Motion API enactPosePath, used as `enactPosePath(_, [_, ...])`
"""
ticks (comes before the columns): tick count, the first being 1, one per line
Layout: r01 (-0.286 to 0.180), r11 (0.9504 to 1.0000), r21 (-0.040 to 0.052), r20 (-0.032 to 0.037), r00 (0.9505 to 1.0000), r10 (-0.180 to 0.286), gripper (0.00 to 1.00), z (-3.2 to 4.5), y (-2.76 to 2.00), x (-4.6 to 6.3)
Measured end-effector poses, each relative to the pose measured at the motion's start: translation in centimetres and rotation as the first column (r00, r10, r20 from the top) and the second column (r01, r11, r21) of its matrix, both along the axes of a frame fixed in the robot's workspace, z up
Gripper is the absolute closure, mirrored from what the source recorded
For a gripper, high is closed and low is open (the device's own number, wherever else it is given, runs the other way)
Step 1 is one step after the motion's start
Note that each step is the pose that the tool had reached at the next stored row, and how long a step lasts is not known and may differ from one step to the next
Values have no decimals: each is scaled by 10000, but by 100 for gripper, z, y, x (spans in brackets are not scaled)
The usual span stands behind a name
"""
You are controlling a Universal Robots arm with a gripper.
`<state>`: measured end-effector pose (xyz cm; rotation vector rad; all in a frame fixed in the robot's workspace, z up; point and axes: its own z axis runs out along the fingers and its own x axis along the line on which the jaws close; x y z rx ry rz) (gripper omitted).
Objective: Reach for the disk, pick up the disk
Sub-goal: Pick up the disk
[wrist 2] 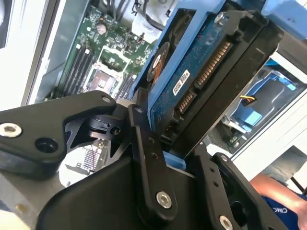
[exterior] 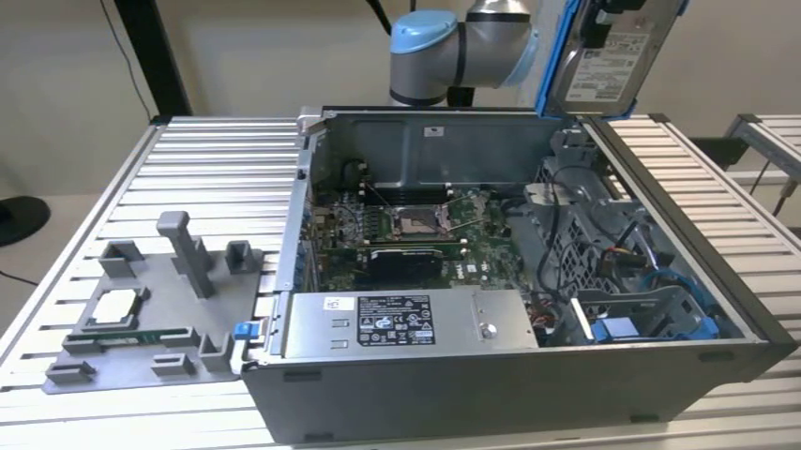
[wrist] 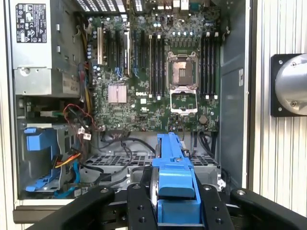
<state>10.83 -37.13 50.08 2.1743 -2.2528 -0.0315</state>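
Nearest in both wrist views, the matte black jaws of the gripper [wrist: 175, 206] are clamped on the disk [wrist 2: 192, 91], one flat bolted finger [wrist 2: 148, 167] pressed on each side of it. In the second wrist view the disk shows its blue circuit-board underside with a gold-toothed connector, a round copper-coloured motor hub and a small white barcode sticker, all set within a bright blue plastic caddy rail [wrist: 173, 167]. In the first wrist view that rail runs as a smooth blue bar between the fingers.

Below the disk lies the open computer case [exterior: 501, 394], a grey sheet-metal box resting on its side. Inside it, the green motherboard [wrist: 153, 81] carries a square metal processor socket [wrist: 183, 69], rows of long black memory slots and a small finned silver heatsink [wrist: 117, 93]. A grey boxy power supply [exterior: 400, 323] with a black-and-white sticker sits at one end, beside a blue plastic drive bay [exterior: 644, 323] with loose red, orange and black wires.

In the exterior view the disk hangs well above the case's far edge, upright, its white label facing the camera, next to the arm's pale-blue-capped joint [exterior: 432, 47]. The case stands on a ribbed aluminium worktop [exterior: 213, 169]; on the exterior view's left a grey moulded fixture [exterior: 150, 300] with upright posts holds a small square silver chip [exterior: 119, 302].
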Motion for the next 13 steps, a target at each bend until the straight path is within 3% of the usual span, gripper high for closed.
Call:
enactPosePath(6, [-1,10000,1,0,10000,1,100,-1,-32,9])
enactPosePath(13, [7,10000,1,-2,10000,-7,100,-1,-185,27])
